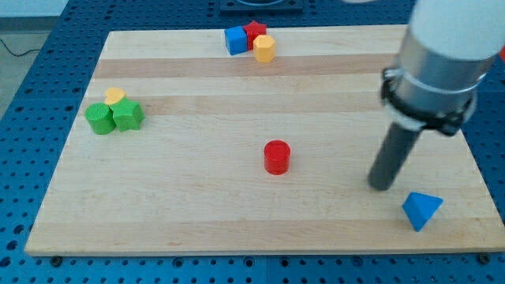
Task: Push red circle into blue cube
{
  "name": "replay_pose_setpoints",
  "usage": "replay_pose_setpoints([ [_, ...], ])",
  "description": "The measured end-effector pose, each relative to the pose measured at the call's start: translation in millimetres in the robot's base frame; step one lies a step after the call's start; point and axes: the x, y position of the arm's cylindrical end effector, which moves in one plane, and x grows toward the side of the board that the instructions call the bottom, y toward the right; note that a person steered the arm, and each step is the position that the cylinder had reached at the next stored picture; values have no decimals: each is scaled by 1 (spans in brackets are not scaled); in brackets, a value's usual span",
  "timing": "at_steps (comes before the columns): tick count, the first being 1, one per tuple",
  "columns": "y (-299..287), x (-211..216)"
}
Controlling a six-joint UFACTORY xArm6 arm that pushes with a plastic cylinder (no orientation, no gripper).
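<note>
Blue pyramid (421,210) beside my tip (382,185); red cylinder (277,157) on wood; no claw.

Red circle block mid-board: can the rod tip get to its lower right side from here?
Probably yes. My tip stands to the view's right of the red circle block, with bare wooden board between; the blue triangular block lies off that line.

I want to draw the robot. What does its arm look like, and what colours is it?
My arm is a fat round tube, white at the top and grey lower down, with a black ring around its bottom edge. Out of that sticks a straight dark rod, smooth and round like a thick crayon, ending in my tip. I see no cables, stickers or writing on it.
</note>
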Motion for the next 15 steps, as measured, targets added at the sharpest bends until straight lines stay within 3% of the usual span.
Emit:
replay_pose_setpoints([
  [1,-80,3],
  [2,-144,-39],
  [3,-179,-97],
  [4,-191,-121],
  [6,-186,-41],
  [7,-142,-23],
  [9,-130,-96],
  [11,-95,-83],
  [12,-100,-112],
  [13,-147,-173],
  [14,-178,-202],
  [15,-175,-201],
])
